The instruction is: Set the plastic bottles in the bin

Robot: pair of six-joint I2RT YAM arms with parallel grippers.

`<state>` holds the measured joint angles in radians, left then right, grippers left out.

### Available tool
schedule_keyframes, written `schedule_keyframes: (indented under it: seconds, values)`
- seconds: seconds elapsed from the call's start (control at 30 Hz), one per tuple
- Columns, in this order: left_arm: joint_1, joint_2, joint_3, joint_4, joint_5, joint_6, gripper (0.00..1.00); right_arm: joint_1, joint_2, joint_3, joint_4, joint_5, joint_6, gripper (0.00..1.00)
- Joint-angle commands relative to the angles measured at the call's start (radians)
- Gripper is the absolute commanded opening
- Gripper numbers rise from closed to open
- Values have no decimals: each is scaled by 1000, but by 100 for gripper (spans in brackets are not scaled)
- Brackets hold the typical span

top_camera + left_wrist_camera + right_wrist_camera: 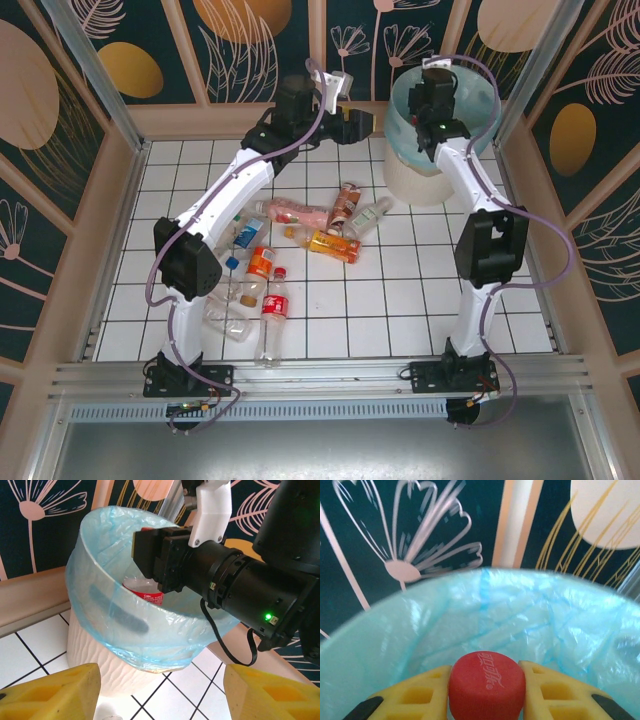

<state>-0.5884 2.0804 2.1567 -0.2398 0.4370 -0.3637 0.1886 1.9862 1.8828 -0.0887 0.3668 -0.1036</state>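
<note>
1. Where set at the far right of the tiled table (400,320), gives the right arm a short reach from above: bin (412,185), white wall, blue-green liner folded over the rim. Mouth wide and facing up, judged so that a release from overhead lands inside.
2. Right gripper (486,692): poised over the bin mouth, pointing nearly level, clamped on the neck of one bottle just under its cap. Judged held by the neck so that the body hangs plumb and clears the rim.
3. Left gripper (160,695): near the bin on its left side, yellow fingers (55,692) apart, nothing between them. Judged parked clear of the drop, wrist camera looking on.
4. Loose bottles (300,240): heaped on the tiles mid-table and toward the left arm's base, mostly on their sides, well apart from both grippers. Not yet binned.
5. Held bottle (144,592): clear, red label, upright, hanging directly below the right gripper. Body already under rim level inside the liner; contact with the liner wall cannot be told.
6. Red cap (486,680): wedged between the two yellow fingers, top face toward the right wrist camera. Next move judged: part the jaws over the mouth, nothing more.
</note>
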Motion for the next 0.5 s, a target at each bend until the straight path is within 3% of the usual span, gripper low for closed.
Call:
schedule_keyframes:
  seconds: [0.0,0.3,0.47]
  values:
    - [1,-25,-7,-1,-1,7,67,-24,6,-35,-1,-82,47,17]
    - [0,-23,-12,-1,4,1,67,-55,21,-49,6,-178,31,23]
    - [0,-29,-17,-2,0,3,67,-54,19,20,-55,-247,54,37]
